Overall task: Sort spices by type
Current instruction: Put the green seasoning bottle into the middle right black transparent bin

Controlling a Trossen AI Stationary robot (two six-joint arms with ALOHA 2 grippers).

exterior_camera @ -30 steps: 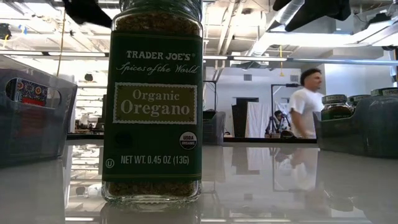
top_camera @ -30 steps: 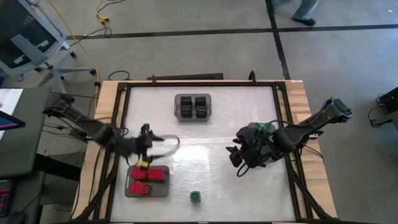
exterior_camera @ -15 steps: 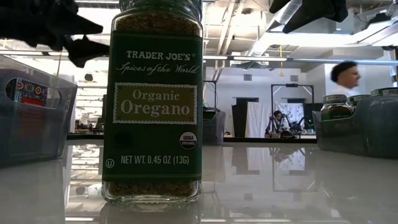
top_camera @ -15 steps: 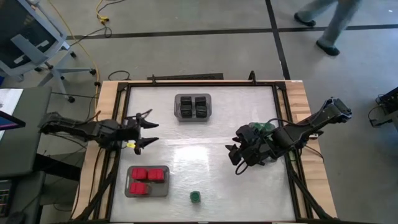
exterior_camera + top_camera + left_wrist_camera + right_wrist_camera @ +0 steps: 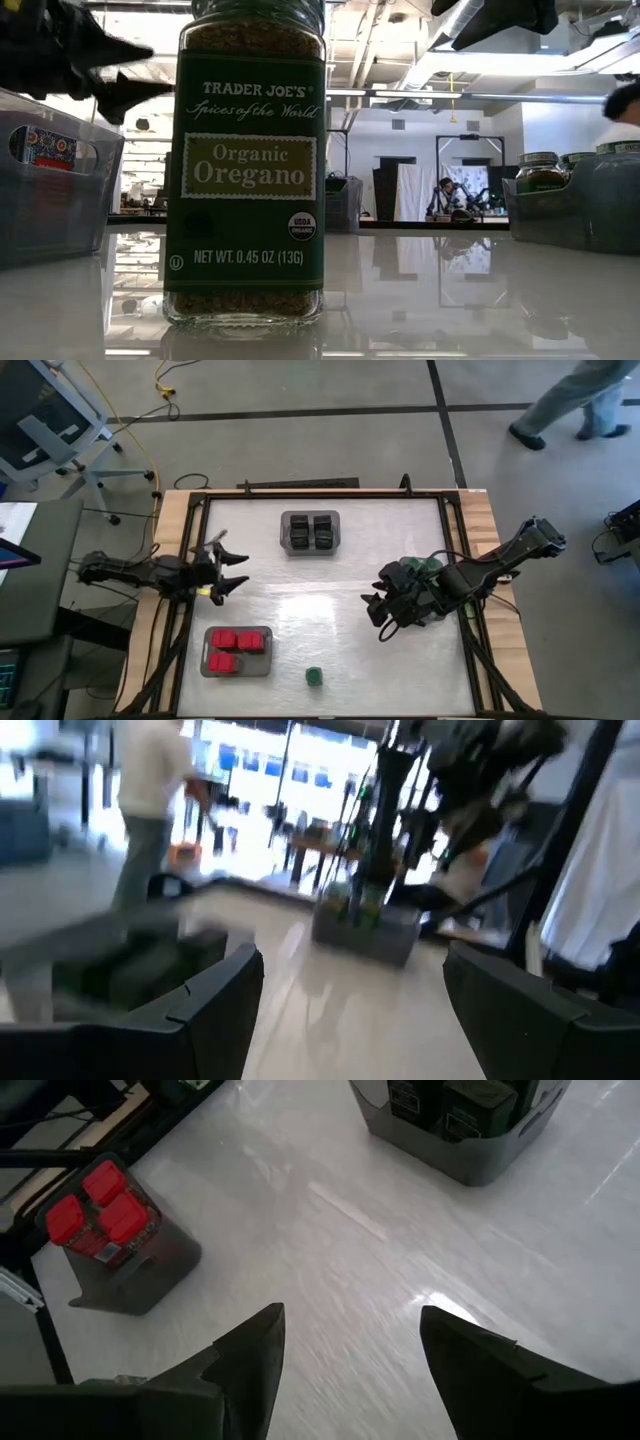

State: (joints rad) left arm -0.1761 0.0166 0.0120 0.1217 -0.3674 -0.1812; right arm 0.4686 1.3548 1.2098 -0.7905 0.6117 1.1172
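Jaws, both arms: parted, nothing between them. Left gripper [image 5: 222,568] stands with fingers spread, seen empty in its own wrist view [image 5: 350,1010]; right gripper [image 5: 378,615] likewise shows an open gap over bare tabletop [image 5: 345,1370].

Item still to sort: one oregano jar [image 5: 314,677], round, green lid, upright, alone on the tabletop [image 5: 330,585]. In the low view the jar [image 5: 252,160] stands on its base, long axis vertical, label facing the camera.

Landmark: tray of red spices [image 5: 238,651].
- Oregano jar: just beyond that tray's end, toward the table's middle and close to the front edge.
- Left gripper: above the red tray's far side, near the table's left rail, pointing toward the middle.
- Right gripper: well across from the red tray, past the jar, beside the tray of green-lidded jars [image 5: 425,567], which is largely hidden under the right arm.
- Tray of black spices [image 5: 310,532]: toward the rear, away from the red tray.

Relation that governs the next move, as judgement: the jar lies forward of both grippers; the right gripper looks somewhat nearer and already sits by the green-lid tray, so the reach most likely falls to it, coming down over the lid.
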